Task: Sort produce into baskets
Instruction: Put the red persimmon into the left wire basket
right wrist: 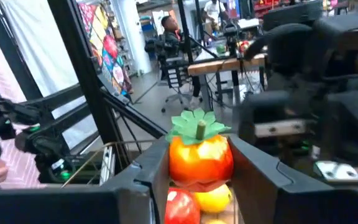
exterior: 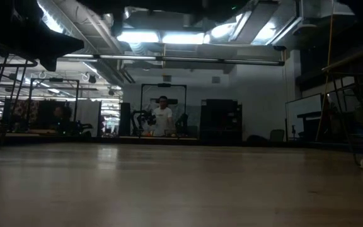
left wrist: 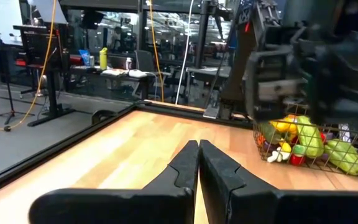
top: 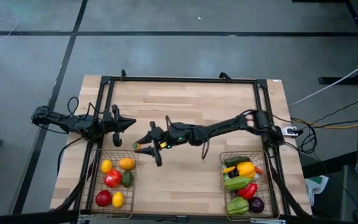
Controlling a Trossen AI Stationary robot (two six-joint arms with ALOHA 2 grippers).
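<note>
A: Where is the piece being handled?

B: A small orange toy tomato with a green leafy top (right wrist: pixel 200 152) sits clamped between the two dark fingers of the right end effector (top: pixel 143 147). From above, that end effector hangs over the light wooden bench (top: pixel 185 99), just beside the upper right corner of the left dark wire-mesh basket (top: pixel 94 190).

A: What lies in that basket?

B: Round pieces: a yellow one (top: pixel 106 166), an orange one (top: pixel 127 163), a red one (top: pixel 112 178), a dark green one (top: pixel 127 179), another red one (top: pixel 103 198) and another yellow one (top: pixel 117 199).

A: And the other basket?

B: The right dark wire-mesh basket (top: pixel 268 198) stands at the bench's near right corner, holding a yellow pepper-like piece (top: pixel 246 168), long green pieces (top: pixel 237 183), a red piece (top: pixel 248 190) and a purple one (top: pixel 257 204).

A: The left arm?

B: The left end effector (top: pixel 127 122) waits above the left basket's far edge, its fingers (left wrist: pixel 185 165) pressed together on nothing.

A: Anything beyond the bench?

B: A person in a white shirt (exterior: pixel 163 118) stands far back in the room.
</note>
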